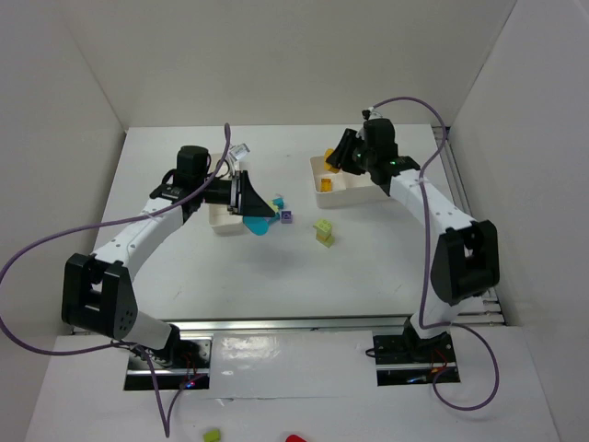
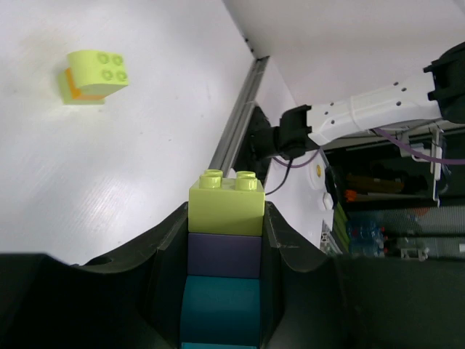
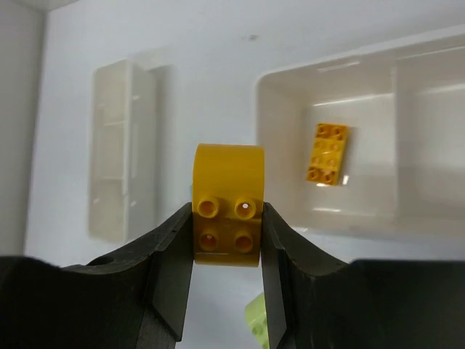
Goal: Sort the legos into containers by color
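Left gripper [image 2: 226, 215]: jaws are clamping a three-brick stack [image 2: 225, 254] of lime, purple and teal. The stack's long axis is running across the fingers, with the lime end and its studs pointing toward the far side of the table [image 1: 276, 285]. Right gripper [image 3: 227, 222]: jaws are pinching a yellow-orange brick [image 3: 227, 203] by its sides; its studs are facing the wrist camera and its rounded end is pointing past the fingertips. It is hanging by the left edge of the wide tray [image 3: 290, 80]. Flat yellow-orange brick [image 3: 328, 153]: is lying studs up in that tray's left compartment, its long axis running near to far. Narrow tray [image 3: 120, 145]: is sitting left of the wide one, long axis near to far. Lime-on-orange pair [image 2: 94, 75]: is resting on the table between the arms, apart from both trays.
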You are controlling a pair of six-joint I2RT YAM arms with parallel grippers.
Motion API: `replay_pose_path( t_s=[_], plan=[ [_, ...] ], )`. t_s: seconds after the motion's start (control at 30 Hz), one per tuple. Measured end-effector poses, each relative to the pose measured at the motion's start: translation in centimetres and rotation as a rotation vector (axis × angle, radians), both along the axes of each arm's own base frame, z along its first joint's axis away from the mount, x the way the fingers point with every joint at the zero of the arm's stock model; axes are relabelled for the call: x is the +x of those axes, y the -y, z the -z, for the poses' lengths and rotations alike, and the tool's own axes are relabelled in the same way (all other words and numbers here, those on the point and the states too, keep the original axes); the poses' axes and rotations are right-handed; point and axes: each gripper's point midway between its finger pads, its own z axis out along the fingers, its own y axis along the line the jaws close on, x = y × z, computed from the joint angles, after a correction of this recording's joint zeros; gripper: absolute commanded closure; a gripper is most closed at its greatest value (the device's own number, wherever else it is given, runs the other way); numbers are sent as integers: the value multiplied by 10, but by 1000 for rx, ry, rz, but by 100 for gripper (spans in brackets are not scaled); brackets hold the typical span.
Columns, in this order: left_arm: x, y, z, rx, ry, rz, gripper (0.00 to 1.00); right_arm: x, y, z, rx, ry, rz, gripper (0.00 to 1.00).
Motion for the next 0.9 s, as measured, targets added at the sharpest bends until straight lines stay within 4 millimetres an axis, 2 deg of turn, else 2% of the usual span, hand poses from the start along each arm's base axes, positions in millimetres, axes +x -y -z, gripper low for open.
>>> replay_pose_path(
  t_s=[0.07, 0.13, 0.23, 0.3, 0.4, 0.5, 0.67, 0.8, 0.9],
  plan=[
    [5, -1, 5, 26, -21, -29, 100, 24, 7, 23, -63, -38, 67, 75],
    [9, -2, 11, 54, -52, -53, 100, 36, 13, 49, -125, -81, 106, 74],
    [13, -3, 17, 77, -72, -69, 100, 38, 21, 82, -199, -149, 133, 73],
    [15, -3, 19, 87, -83, -75, 100, 37, 25, 94, -236, -176, 142, 73],
    [21, -3, 16, 101, -91, -83, 100, 37, 26, 97, -258, -179, 148, 72],
    [30, -2, 10, 112, -89, -92, 100, 42, 24, 89, -262, -161, 141, 72],
    [40, -1, 5, 125, -73, -97, 100, 58, 18, 83, -264, -132, 130, 60],
    [49, 0, 9, 140, -93, -103, 100, 63, 15, 93, -288, -161, 110, 32],
    [54, 0, 16, 158, -105, -105, 100, 66, 14, 96, -308, -180, 89, 28]
  ],
)
